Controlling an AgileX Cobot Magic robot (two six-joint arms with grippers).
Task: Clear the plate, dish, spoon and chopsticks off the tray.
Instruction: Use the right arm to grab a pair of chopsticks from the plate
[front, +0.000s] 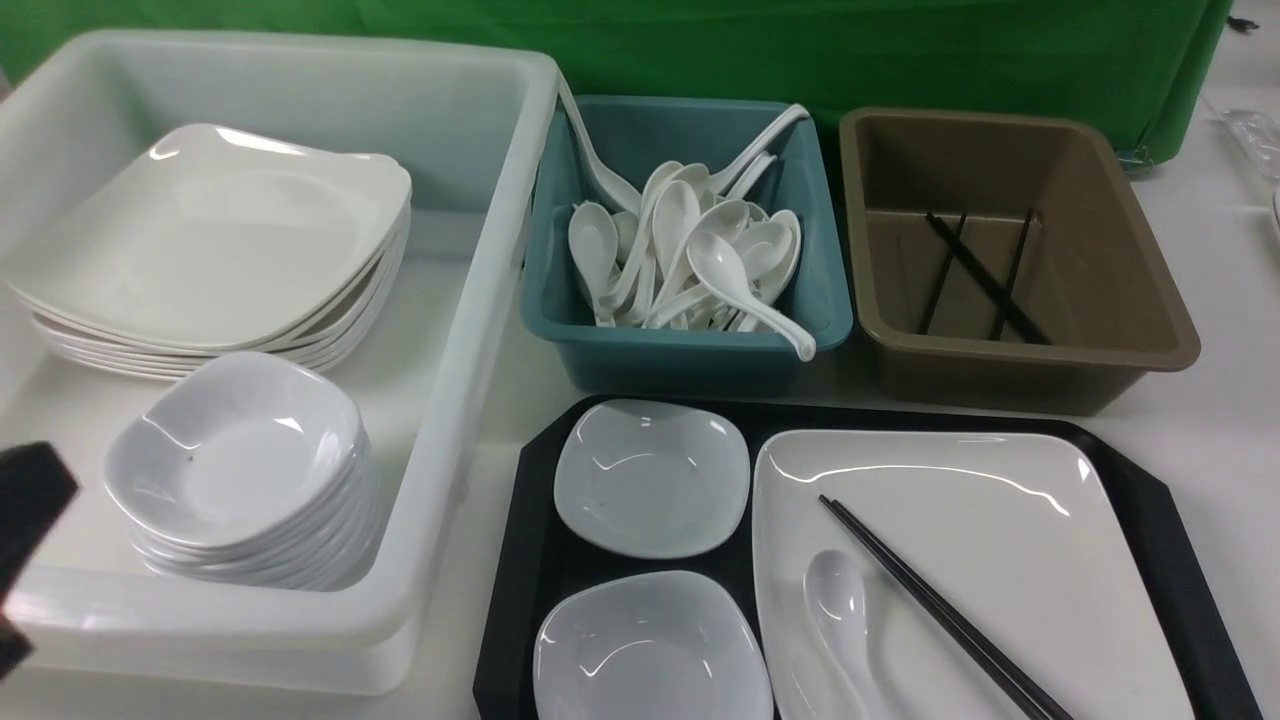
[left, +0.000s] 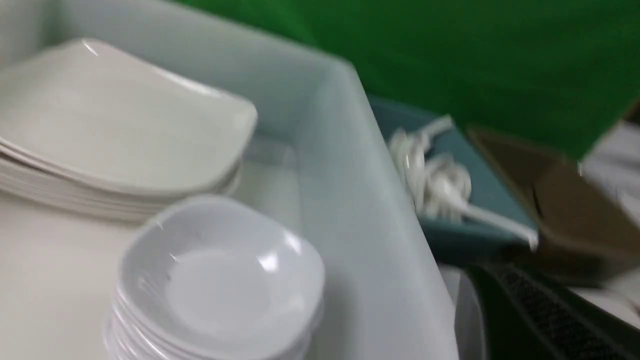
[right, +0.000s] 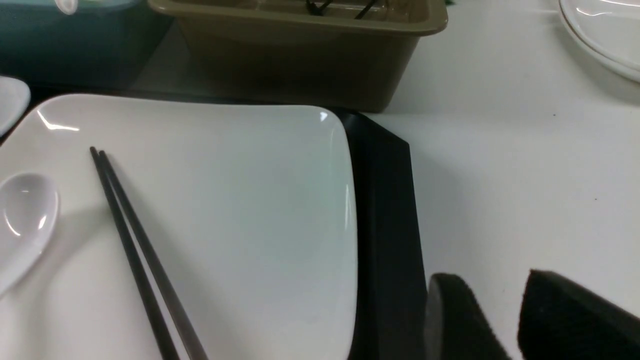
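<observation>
The tray (front: 1160, 560) lies on the desk (front: 1230, 420), bearing the plate (front: 1000, 540) on its right side and a far dish (front: 650, 485) and near dish (front: 650, 655) on its left. The chopsticks (front: 930, 610) and, just beside them, the spoon (front: 840, 600) rest on the plate. The right fingers (right: 575, 320) stand apart, empty, over the desk beside the tray — the left fingers (front: 30, 500), by the white tub (front: 470, 400), are closed.

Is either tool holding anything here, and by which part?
Nothing is held. The right tool stands open over the table beside the tray; the left tool is shut, nothing seen in it. The chopsticks and spoon lie on the plate.
</observation>
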